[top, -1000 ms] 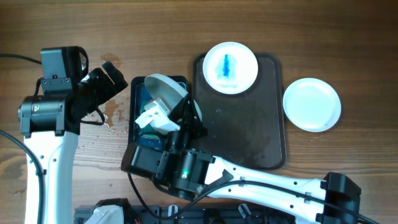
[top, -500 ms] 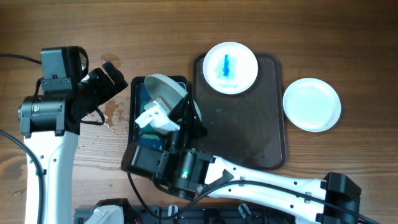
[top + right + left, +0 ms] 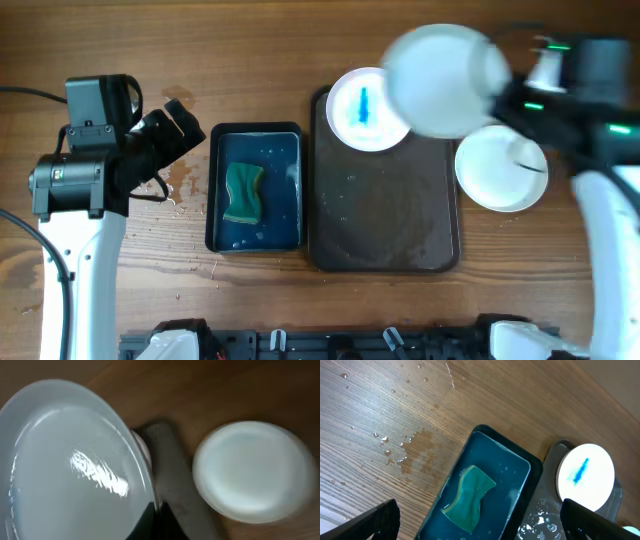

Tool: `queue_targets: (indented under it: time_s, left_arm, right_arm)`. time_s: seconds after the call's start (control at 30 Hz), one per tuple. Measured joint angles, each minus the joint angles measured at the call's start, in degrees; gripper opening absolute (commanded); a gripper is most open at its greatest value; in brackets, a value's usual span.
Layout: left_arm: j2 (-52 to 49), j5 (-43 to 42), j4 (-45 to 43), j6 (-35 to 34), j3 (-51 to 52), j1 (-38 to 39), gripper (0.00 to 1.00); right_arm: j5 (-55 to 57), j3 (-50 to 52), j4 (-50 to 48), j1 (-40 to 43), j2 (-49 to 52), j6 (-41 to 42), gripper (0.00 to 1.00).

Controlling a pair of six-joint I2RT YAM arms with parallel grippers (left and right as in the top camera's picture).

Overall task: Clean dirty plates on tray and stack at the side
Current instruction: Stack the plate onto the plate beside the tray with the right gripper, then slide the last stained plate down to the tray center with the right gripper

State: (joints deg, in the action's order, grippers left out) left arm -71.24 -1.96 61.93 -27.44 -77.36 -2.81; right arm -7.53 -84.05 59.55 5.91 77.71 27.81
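Observation:
My right gripper (image 3: 508,98) is shut on the rim of a clean white plate (image 3: 440,80) and holds it in the air over the tray's far right corner. In the right wrist view the held plate (image 3: 70,460) fills the left side, pinched between the fingers (image 3: 157,515). A dirty plate with a blue smear (image 3: 362,110) sits on the dark tray (image 3: 385,220) at its far end. A clean white plate (image 3: 501,167) lies on the table right of the tray. My left gripper (image 3: 180,125) is open and empty, left of the basin.
A blue water basin (image 3: 255,135) stands left of the tray with a green sponge (image 3: 243,192) lying in it. Water drops lie on the wood (image 3: 395,445) by the basin and on the tray. The left wrist view shows the sponge (image 3: 470,492) and the smeared plate (image 3: 585,472).
My right arm has swung from over the basin to the far right, carrying the white plate. The sponge in the basin is now uncovered. The left arm has not moved.

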Motion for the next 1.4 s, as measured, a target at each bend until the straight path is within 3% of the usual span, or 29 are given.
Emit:
queue_targets:
  time_s: [0.13,0.2,0.3,0.37,0.4,0.47,0.5,0.53,0.6,0.63,0.67,0.73,0.87,0.9,1.0,1.03,1.07,1.13,1.17,1.27,1.4]
  left_arm:
    - [0.0,0.0,0.0,0.0,0.0,0.0,1.00]
    - [0.0,0.0,0.0,0.0,0.0,0.0,1.00]
    - [0.0,0.0,0.0,0.0,0.0,0.0,1.00]
    - [0.0,0.0,0.0,0.0,0.0,0.0,1.00]
    - [0.0,0.0,0.0,0.0,0.0,0.0,1.00]
    - [0.0,0.0,0.0,0.0,0.0,0.0,1.00]
    - [0.0,0.0,0.0,0.0,0.0,0.0,1.00]
    - [0.0,0.0,0.0,0.0,0.0,0.0,1.00]
    - [0.0,0.0,0.0,0.0,0.0,0.0,1.00]
    - [0.0,0.0,0.0,0.0,0.0,0.0,1.00]
    - [0.0,0.0,0.0,0.0,0.0,0.0,1.00]
    - [0.0,0.0,0.0,0.0,0.0,0.0,1.00]
    - [0.0,0.0,-0.1,0.0,0.0,0.0,1.00]
    - [0.0,0.0,-0.2,0.0,0.0,0.0,1.00]
    - [0.0,0.0,-0.1,0.0,0.0,0.0,1.00]
    - [0.0,0.0,0.0,0.0,0.0,0.0,1.00]
    - [0.0,0.0,0.0,0.0,0.0,0.0,1.00]
    - [0.0,0.0,0.0,0.0,0.0,0.0,1.00]
    - [0.0,0.0,0.0,0.0,0.0,0.0,1.00]
    - [0.0,0.0,0.0,0.0,0.0,0.0,1.00]
    - [0.0,0.0,0.0,0.0,0.0,0.0,1.00]
  right_arm:
    - [-1.9,4.7,5.0,23.2,1.6,-4.4,0.04]
    - [-2.3,13.1,2.5,27.6,2.7,-5.4,0.05]
    - [-2.8,27.2,-10.8,29.6,3.8,-5.6,0.06]
    - [-3.0,33.7,-17.1,29.6,3.8,-5.5,0.46]
    - [-3.6,34.6,-19.2,29.6,3.8,-6.4,0.51]
    - [-7.3,32.9,-17.4,29.4,3.7,-8.2,0.46]
    - [-9.4,30.7,-15.1,28.8,3.6,-8.9,0.43]
    - [-14.1,21.8,-7.5,24.3,1.9,-11.6,0.42]
    - [-15.8,17.0,-4.3,20.8,0.1,-13.5,0.42]
    - [-15.7,11.5,2.6,14.8,0.0,-15.5,0.41]
    - [-15.2,7.9,3.0,7.1,-0.2,-16.8,0.41]
    - [-9.8,6.1,-0.1,-7.5,-0.1,-17.9,0.42]
    - [1.9,5.9,-13.9,-17.1,10.0,-18.1,0.43]
    - [3.1,5.9,-17.5,-17.1,14.4,-18.1,0.47]
    - [5.5,6.0,-29.0,-16.3,29.4,-18.6,0.72]
    - [5.4,6.0,-33.0,-16.2,33.7,-18.9,0.74]
    - [5.0,6.0,-35.7,-16.2,36.6,-19.0,0.72]
    - [3.9,6.0,-37.8,-16.2,41.1,-19.2,0.11]
    - [3.1,6.0,-38.3,-16.2,41.8,-19.2,0.04]
    - [1.6,5.7,-37.0,-15.8,41.5,-18.0,0.04]
    - [2.0,6.0,-24.1,-14.2,33.1,-16.7,0.04]
